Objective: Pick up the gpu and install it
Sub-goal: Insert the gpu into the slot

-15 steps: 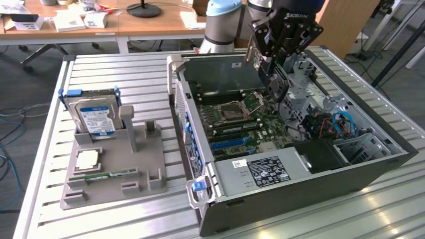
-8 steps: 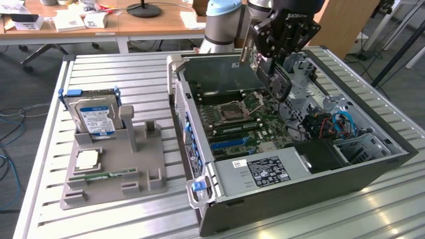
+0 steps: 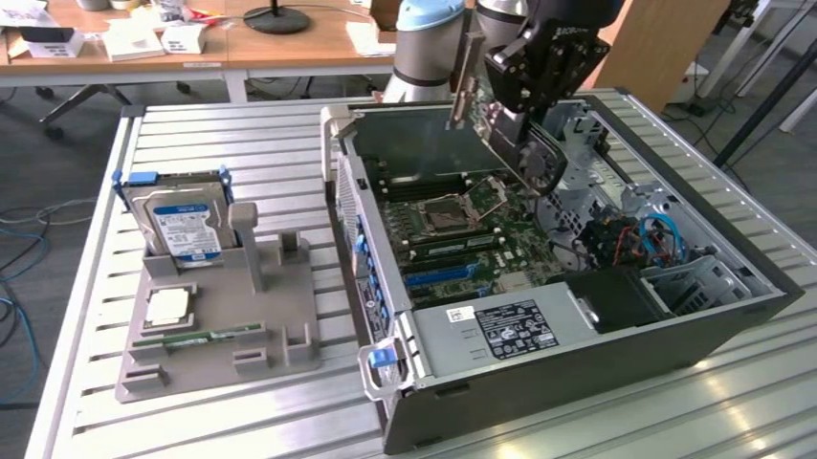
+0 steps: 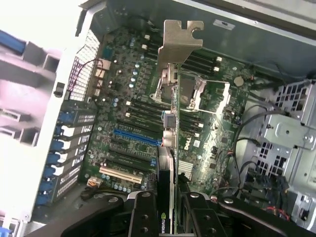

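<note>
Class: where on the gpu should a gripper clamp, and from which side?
The gpu's edge away from the motherboard, from above, clamping its two flat faces, as the gripper does now: the thin card hangs edge-down, leaving bracket and slot edge free.

one gpu (image 4: 181, 43), one hard drive (image 3: 183, 222), one ram stick (image 3: 202, 336), one cpu (image 3: 168, 307), one case (image 3: 575, 382).

The gpu (image 3: 518, 143) (image 4: 170, 133) is a thin dark card with a silver metal bracket (image 4: 180, 42) at one end and a small green-and-white logo on its face near the grip. It is off the desk, clamped edge-on between the fingers of the end effector (image 4: 168, 217), with the bracket end farthest from the wrist. It hangs tilted over the open case (image 3: 613, 373), above the motherboard (image 4: 128, 113). Its edge crosses the CPU socket (image 4: 197, 94) beside the blue slot (image 4: 136, 137).
</note>
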Tool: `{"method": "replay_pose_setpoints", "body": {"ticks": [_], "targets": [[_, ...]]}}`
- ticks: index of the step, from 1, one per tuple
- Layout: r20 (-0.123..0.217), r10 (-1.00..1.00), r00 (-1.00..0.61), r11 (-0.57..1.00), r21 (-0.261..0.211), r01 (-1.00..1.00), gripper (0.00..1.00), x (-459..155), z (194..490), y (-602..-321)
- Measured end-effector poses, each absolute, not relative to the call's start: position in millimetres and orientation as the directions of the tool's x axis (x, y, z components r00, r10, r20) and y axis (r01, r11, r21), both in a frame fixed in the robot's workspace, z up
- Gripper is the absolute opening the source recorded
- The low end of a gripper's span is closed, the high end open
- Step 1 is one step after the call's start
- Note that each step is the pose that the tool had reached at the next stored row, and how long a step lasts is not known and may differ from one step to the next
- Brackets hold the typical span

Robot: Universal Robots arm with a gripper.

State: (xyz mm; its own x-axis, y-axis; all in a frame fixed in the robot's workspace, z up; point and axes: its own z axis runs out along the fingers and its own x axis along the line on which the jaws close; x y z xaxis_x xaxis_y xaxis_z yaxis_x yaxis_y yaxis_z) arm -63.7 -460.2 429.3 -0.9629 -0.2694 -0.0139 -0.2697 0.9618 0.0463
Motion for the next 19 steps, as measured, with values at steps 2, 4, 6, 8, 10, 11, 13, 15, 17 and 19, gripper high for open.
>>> {"method": "replay_pose_setpoints", "body": {"ticks": [2,4,6,8,10,11,13,15,17,19], "targets": [[-0.014,-0.304,-0.953,0.952,0.046,-0.304,0.26,-63.7,429.2,-460.2],[-0.014,-0.338,-0.941,0.94,0.046,-0.338,0.26,-63.7,429.1,-460.2],[-0.014,-0.373,-0.928,0.927,0.046,-0.373,0.26,-63.7,428.9,-460.3],[-0.014,-0.406,-0.914,0.913,0.046,-0.406,0.26,-63.7,428.8,-460.3],[-0.014,-0.439,-0.899,0.897,0.046,-0.439,0.26,-63.7,428.6,-460.2],[-0.014,-0.455,-0.89,0.889,0.046,-0.455,0.26,-63.7,428.5,-460.3],[-0.014,-0.488,-0.873,0.872,0.046,-0.488,0.26,-63.7,428.2,-460.2],[-0.014,-0.518,-0.855,0.854,0.046,-0.519,0.26,-63.7,428.0,-460.2],[-0.014,-0.549,-0.836,0.835,0.046,-0.549,0.26,-63.7,427.8,-460.3],[-0.014,-0.58,-0.815,0.813,0.046,-0.58,0.26,-63.7,427.6,-460.3]]}}
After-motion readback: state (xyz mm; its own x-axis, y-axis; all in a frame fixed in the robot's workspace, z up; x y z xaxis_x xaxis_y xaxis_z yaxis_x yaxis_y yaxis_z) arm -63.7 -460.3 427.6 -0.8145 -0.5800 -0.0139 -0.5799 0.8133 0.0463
